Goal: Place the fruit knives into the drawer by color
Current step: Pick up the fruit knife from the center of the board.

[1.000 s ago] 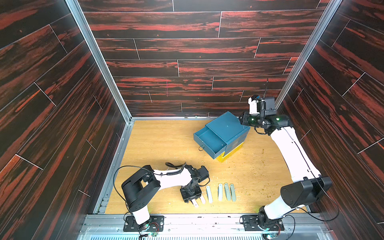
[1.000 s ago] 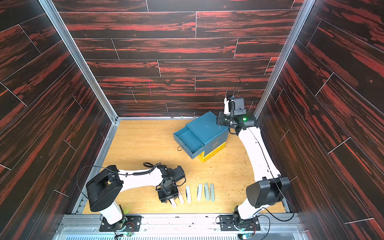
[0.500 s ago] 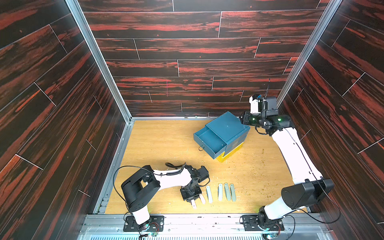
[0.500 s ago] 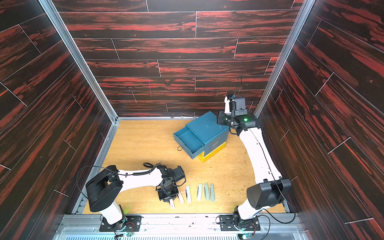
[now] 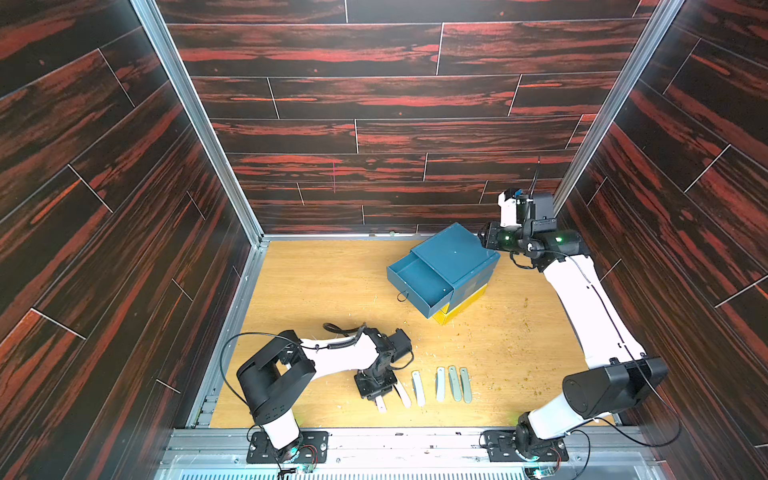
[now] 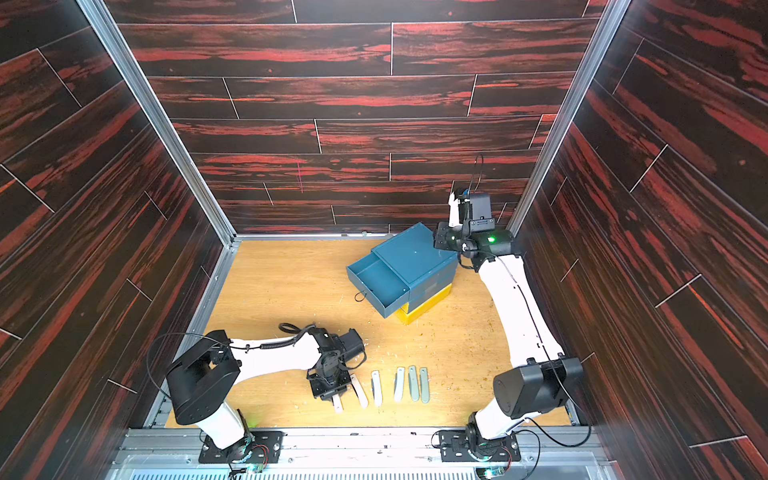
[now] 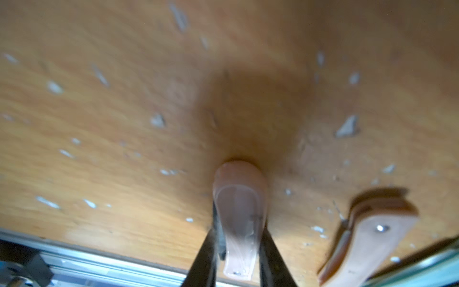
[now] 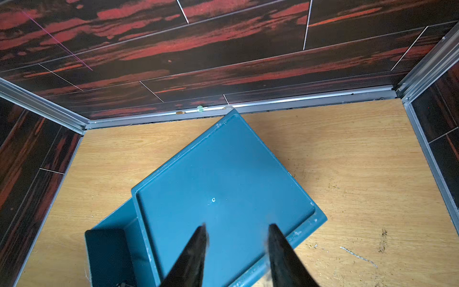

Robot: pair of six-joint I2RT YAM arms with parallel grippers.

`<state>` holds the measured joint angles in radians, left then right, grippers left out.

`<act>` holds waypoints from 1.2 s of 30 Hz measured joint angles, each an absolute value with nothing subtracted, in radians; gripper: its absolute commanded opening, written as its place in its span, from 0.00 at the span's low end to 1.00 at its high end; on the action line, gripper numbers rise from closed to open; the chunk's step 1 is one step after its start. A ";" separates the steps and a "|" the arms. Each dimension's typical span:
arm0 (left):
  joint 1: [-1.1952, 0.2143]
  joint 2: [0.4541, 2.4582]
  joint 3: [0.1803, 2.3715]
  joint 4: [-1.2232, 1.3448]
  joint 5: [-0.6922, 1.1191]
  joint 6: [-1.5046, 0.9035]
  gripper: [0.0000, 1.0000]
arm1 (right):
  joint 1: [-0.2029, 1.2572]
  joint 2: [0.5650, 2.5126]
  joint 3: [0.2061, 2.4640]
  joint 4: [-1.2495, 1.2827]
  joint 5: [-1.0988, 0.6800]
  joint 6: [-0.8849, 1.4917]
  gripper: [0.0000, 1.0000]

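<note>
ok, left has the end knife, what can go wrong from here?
1. The left gripper pinches the pale knife across its slim width; it may twist or slip on the lift.
2. The next knife lies close beside it; a skewed lift could knock it.
3. The right gripper hangs open over the cabinet by the open drawer; the arms could crowd at the drop.

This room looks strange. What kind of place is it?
Probably a robot test booth: left arm and right arm bolted to a metal rail, dark panel walls boxing in a wooden table.
</note>
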<state>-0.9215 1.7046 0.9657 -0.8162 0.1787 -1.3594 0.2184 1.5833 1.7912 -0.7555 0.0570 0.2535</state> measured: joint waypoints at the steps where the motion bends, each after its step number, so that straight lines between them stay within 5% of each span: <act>1: -0.910 1.704 0.966 -0.818 0.172 -1.356 0.12 | 0.218 1.583 1.791 -0.756 0.055 0.253 0.44; 36: -0.757 1.537 1.313 -0.982 -0.051 -1.205 0.04 | 0.218 1.633 1.790 -0.762 -0.028 0.253 0.44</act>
<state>-0.7574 1.5372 1.3132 -0.9821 -0.0513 -1.2049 0.2184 1.6325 1.7897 -0.7616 -0.0284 0.2535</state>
